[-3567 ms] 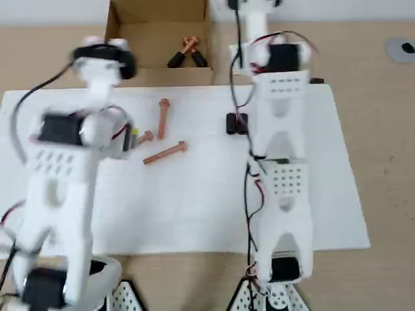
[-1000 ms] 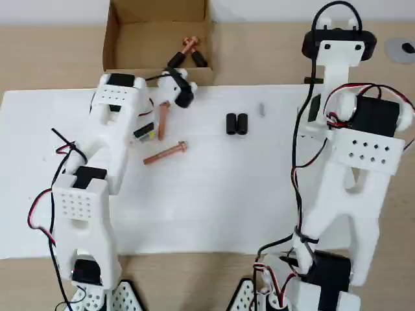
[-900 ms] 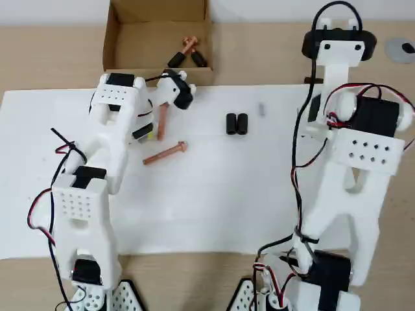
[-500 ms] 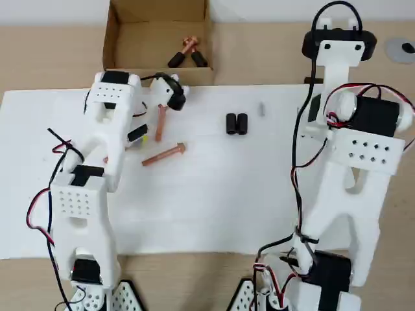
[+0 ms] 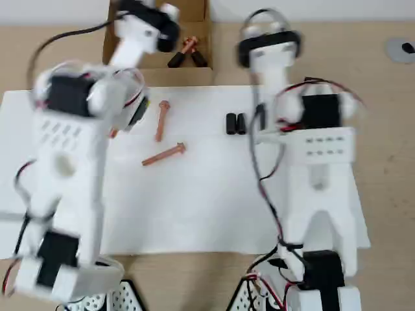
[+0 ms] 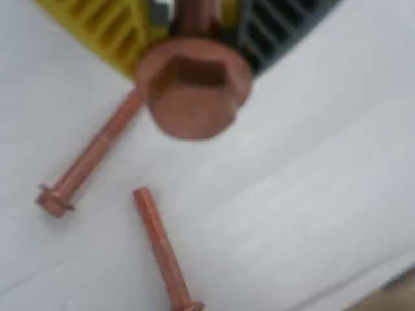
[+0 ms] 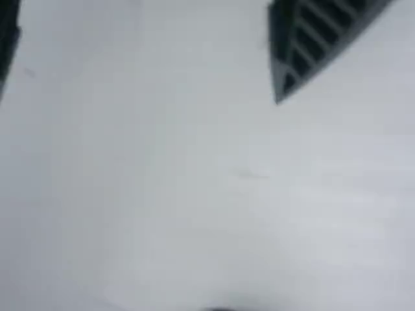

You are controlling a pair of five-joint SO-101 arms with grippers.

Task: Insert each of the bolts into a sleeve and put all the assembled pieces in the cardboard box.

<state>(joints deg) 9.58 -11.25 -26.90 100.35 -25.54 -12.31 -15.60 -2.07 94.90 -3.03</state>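
Desk [image 5: 376, 84]: you had a white sheet [image 5: 194, 207] covering most of it, with one arm over the sheet's left side and one over its right.

Cardboard box [image 5: 181, 78] sat at the desk's far edge, its near wall meeting the sheet's far edge. Two assembled pieces [image 5: 185, 57] lay inside by its right wall, copper heads close together.

Your left gripper [image 6: 194, 13] was pinching a bolt [image 6: 193, 87] between its yellow and black fingers, head facing the wrist camera, above the sheet's far-left area.

Your right gripper [image 7: 139, 84] was spread wide over bare sheet, nothing between the jaws.

Far loose bolt [image 5: 162, 120] lay on the sheet close to its far edge, head toward that edge. Near loose bolt [image 5: 164, 154] lay just beside it, slanted, not touching it.

Two black sleeves [image 5: 235, 123] sat side by side, touching, near the middle of the sheet's far edge, apart from the bolts.
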